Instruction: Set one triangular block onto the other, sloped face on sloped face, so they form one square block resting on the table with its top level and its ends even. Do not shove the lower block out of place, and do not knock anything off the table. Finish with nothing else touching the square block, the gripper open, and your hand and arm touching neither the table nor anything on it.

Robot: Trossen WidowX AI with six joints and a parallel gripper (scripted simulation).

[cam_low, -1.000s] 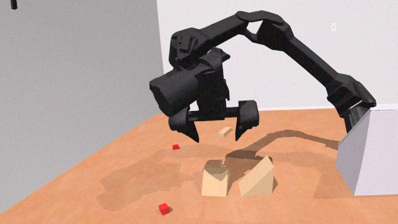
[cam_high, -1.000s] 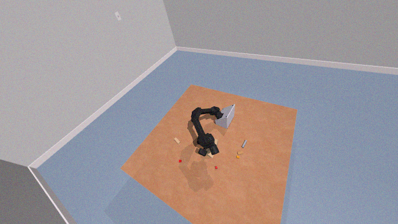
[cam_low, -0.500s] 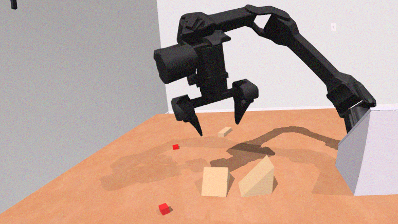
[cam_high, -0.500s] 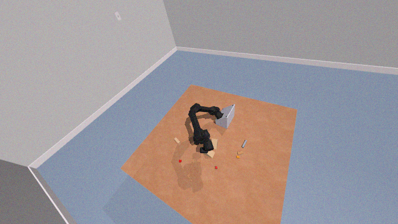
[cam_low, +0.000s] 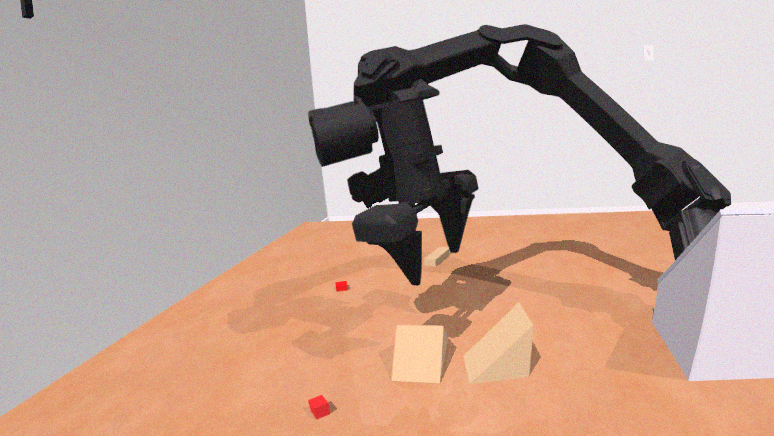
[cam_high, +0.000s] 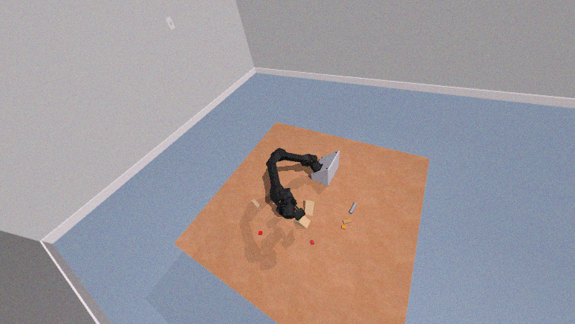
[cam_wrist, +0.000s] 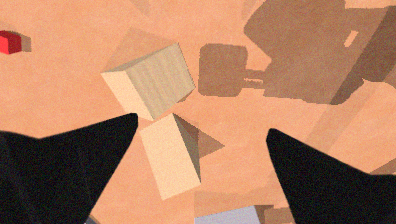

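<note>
Two pale wooden triangular blocks stand apart on the orange-brown table (cam_high: 362,273) (cam_low: 216,379) (cam_wrist: 65,90). The block nearer the robot's base (cam_high: 308,207) (cam_low: 490,346) (cam_wrist: 169,157) has a high ridge, and in the exterior view its slope drops toward the other block. The other block (cam_high: 303,221) (cam_low: 417,353) (cam_wrist: 160,80) lies farther out and turned at an angle to it; their nearest corners look close in the wrist view. Which of its faces is the slope is hard to tell. My gripper (cam_low: 435,267) (cam_wrist: 203,126) is wide open and empty, above the table and touching neither block.
Two red cubes (cam_high: 260,232) (cam_high: 312,242) (cam_low: 341,285) (cam_low: 319,406) lie farther out. A small tan piece (cam_high: 255,203) (cam_low: 437,256) lies beyond the gripper. A grey bar (cam_high: 353,207), a tan piece (cam_high: 346,221) and an orange piece (cam_high: 343,227) lie right of the blocks in the top view.
</note>
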